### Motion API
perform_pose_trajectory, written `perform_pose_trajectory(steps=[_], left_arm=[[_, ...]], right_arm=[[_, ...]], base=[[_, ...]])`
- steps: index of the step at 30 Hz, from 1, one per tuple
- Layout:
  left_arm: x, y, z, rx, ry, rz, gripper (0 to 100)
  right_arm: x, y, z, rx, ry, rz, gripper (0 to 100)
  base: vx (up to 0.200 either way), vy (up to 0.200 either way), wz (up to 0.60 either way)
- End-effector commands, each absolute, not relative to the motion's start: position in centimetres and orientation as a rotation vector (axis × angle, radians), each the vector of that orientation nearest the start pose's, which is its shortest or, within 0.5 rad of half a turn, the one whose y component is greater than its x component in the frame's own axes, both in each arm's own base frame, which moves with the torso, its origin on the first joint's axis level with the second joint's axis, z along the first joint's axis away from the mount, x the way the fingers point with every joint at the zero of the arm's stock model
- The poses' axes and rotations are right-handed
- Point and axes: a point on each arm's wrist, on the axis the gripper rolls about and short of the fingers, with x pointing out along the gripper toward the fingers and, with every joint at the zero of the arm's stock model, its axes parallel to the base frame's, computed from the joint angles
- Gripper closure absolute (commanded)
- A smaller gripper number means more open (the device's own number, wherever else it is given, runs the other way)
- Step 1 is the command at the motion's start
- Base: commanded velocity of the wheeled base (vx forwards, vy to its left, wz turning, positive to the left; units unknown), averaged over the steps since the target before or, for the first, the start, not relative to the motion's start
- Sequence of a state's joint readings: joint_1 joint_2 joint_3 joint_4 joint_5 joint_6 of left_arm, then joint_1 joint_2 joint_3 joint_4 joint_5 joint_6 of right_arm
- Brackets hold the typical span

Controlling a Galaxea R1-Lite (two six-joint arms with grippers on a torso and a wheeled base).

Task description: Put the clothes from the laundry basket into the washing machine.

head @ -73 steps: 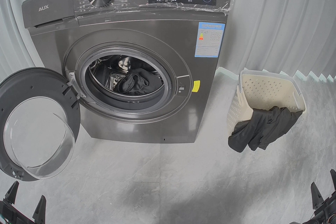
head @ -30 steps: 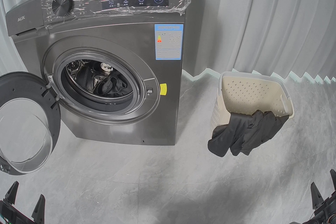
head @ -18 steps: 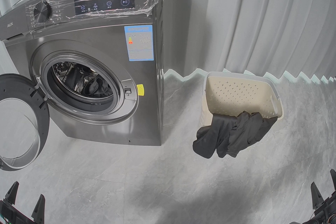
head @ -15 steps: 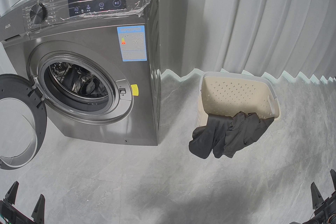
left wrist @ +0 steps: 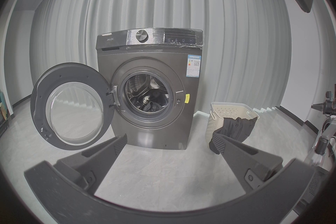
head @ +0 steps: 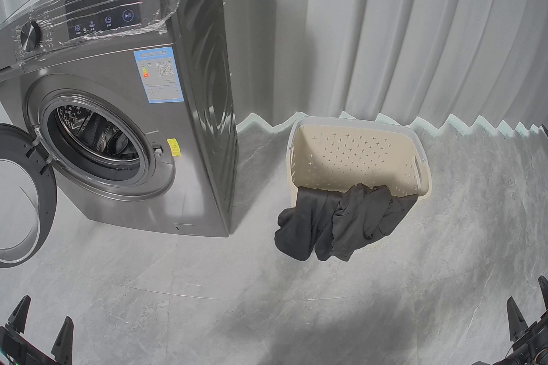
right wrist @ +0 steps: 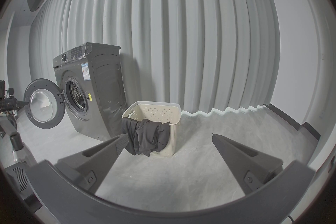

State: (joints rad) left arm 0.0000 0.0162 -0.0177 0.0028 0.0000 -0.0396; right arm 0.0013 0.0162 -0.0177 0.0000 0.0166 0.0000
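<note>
A cream laundry basket stands on the floor right of the grey washing machine. Dark clothes hang over the basket's near rim. The machine's round door is swung wide, and a dark garment lies in the drum. My left gripper is open at the lower left, far from both. My right gripper is open at the lower right, well short of the basket. Nothing sits between either pair of fingers.
Pleated white curtains close off the back. Bare grey marble-look floor stretches between me, the machine and the basket. A dark skirting runs along the wall to the right.
The whole head view has swung to the right, so the machine sits further left and the basket nearer centre. Neither gripper has changed, and the clothes hang as before.
</note>
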Motion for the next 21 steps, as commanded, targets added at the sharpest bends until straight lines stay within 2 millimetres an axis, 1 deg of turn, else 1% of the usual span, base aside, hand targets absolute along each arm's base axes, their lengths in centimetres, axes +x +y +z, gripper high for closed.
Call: perform_pose_trajectory(steps=[1,4,21], left_arm=[[-2.29,0.0,7.56,-0.04,0.002,0.0,0],[-2.29,0.0,7.56,-0.038,0.002,0.0,0],[-2.29,0.0,7.56,-0.038,0.002,-0.002,0]], right_arm=[[-2.25,0.03,7.56,0.0,0.005,0.018,0],[-2.25,0.03,7.56,0.0,0.005,0.018,0],[-2.25,0.04,7.54,-0.003,0.006,0.018,0]], base=[[0.0,-0.2,0.0],[0.0,-0.2,0.0],[0.0,0.0,0.0]])
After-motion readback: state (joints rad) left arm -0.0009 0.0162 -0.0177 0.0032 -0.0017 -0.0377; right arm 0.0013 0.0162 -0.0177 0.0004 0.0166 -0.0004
